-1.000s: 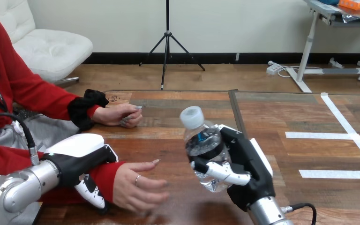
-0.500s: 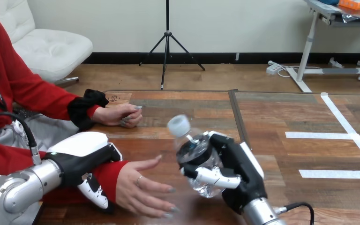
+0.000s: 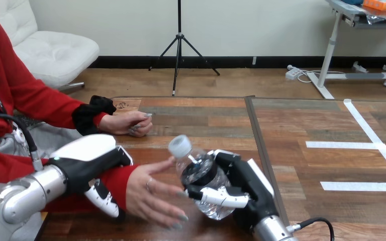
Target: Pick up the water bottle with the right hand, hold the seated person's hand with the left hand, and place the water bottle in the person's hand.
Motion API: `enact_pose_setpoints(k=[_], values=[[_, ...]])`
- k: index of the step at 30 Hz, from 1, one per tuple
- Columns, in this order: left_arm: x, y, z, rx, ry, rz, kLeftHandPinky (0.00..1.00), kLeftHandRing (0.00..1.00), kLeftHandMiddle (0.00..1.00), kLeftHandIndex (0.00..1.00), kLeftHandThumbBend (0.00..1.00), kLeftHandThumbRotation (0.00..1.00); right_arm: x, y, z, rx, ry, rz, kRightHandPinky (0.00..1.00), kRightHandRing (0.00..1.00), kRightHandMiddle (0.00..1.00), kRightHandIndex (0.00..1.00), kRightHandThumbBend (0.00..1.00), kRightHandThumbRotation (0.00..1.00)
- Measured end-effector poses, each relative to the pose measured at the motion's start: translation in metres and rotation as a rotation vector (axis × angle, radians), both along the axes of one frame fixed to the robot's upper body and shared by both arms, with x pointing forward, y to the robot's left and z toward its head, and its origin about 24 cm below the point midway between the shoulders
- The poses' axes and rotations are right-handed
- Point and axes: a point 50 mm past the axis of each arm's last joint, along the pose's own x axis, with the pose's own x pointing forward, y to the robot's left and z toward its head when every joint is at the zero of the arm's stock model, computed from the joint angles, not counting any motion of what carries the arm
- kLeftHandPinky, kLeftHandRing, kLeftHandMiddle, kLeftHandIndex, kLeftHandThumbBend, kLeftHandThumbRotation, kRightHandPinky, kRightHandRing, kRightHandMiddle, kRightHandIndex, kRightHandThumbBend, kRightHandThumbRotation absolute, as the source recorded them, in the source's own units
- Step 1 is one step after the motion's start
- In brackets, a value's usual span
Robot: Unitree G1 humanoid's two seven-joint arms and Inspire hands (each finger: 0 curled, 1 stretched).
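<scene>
Pickup and hold look done: right hand [image 3: 241, 188], fingers wrapped round the tilted water bottle [image 3: 201, 175] at lower centre, has it just beside the person's hand [image 3: 153, 193], which lies open; left hand [image 3: 88, 165] clasps the person's wrist [image 3: 116, 183]. Release remains.

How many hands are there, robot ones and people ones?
4. The robot's left hand grips the person's wrist at the left. Its right hand holds the clear plastic water bottle. The person's open hand is beside the bottle, and their other hand rests farther back.
</scene>
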Motion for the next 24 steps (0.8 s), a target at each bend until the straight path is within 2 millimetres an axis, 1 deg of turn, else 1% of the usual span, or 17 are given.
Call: enact_pose_setpoints(k=[7,14,24], values=[[0.001,-0.002,0.009,-0.018,-0.033,-0.004,0.25,0.31,0.37,0.39,0.92,0.00,0.000,0.004,-0.006,-0.035,0.009,0.016,0.15,0.19,0.29,0.39,0.90,0.02],[0.003,-0.004,0.017,-0.037,-0.066,-0.011,0.25,0.31,0.37,0.39,0.93,0.00,0.001,0.009,-0.009,-0.080,0.007,0.033,0.13,0.18,0.27,0.38,0.90,0.02],[0.005,-0.006,0.022,-0.044,-0.083,-0.014,0.25,0.31,0.38,0.40,0.92,0.00,0.003,0.013,-0.010,-0.124,-0.003,0.030,0.13,0.18,0.27,0.38,0.91,0.03]])
